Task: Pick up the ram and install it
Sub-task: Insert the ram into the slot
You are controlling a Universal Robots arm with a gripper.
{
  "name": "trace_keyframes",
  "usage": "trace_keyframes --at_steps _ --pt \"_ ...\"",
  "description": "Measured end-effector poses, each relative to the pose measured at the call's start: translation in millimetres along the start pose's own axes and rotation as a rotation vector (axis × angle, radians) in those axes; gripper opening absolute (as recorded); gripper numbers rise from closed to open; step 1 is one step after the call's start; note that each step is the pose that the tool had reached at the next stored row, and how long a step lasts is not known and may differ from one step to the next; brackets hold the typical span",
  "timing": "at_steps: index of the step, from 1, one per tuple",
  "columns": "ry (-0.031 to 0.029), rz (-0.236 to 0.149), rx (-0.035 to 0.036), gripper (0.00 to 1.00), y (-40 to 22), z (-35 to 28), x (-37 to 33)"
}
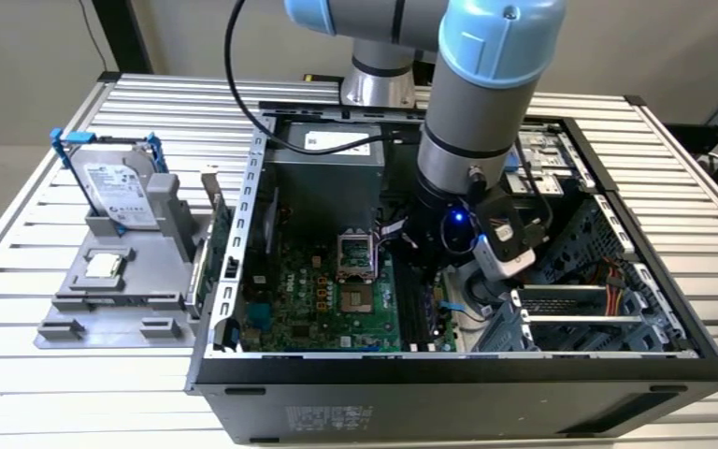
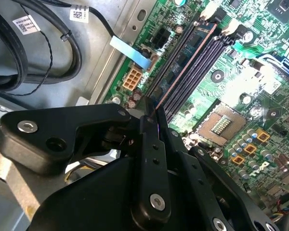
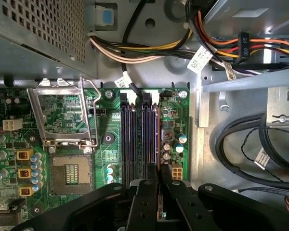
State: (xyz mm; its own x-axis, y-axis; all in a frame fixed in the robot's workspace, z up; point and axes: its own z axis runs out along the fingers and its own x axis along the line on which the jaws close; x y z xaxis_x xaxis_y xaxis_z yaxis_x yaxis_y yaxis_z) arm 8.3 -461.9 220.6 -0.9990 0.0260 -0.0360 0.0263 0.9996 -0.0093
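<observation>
One arm reached down into the open computer case (image 1: pixel 459 369) in the middle of the exterior view, its gripper (image 3: pixel 158 180) low over the four black memory slots (image 3: pixel 139 144) on the green motherboard (image 1: pixel 322 313). The gripper's two fingers (image 2: pixel 151 144) were closed almost together on the ram (image 2: pixel 185 65), a thin stick standing on edge along one slot. Outside the case, at the exterior view's left, one silver hard drive (image 1: pixel 120 192) stood in a blue bracket on a gray stand (image 1: pixel 109 295).

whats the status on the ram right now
Tool shut on the ram, inside the case. Ram edge-on in a black slot beside the empty processor socket. Nothing blocking that slot.
</observation>
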Motion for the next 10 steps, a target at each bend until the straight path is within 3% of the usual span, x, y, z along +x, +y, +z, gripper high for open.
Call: trace_keyframes --at_steps 7,10 --pt "0.0009 -0.006 0.0019 0.0 0.2 2.8 0.2" --pt "0.0033 -0.012 0.01 0.0 0.3 2.9 0.2"
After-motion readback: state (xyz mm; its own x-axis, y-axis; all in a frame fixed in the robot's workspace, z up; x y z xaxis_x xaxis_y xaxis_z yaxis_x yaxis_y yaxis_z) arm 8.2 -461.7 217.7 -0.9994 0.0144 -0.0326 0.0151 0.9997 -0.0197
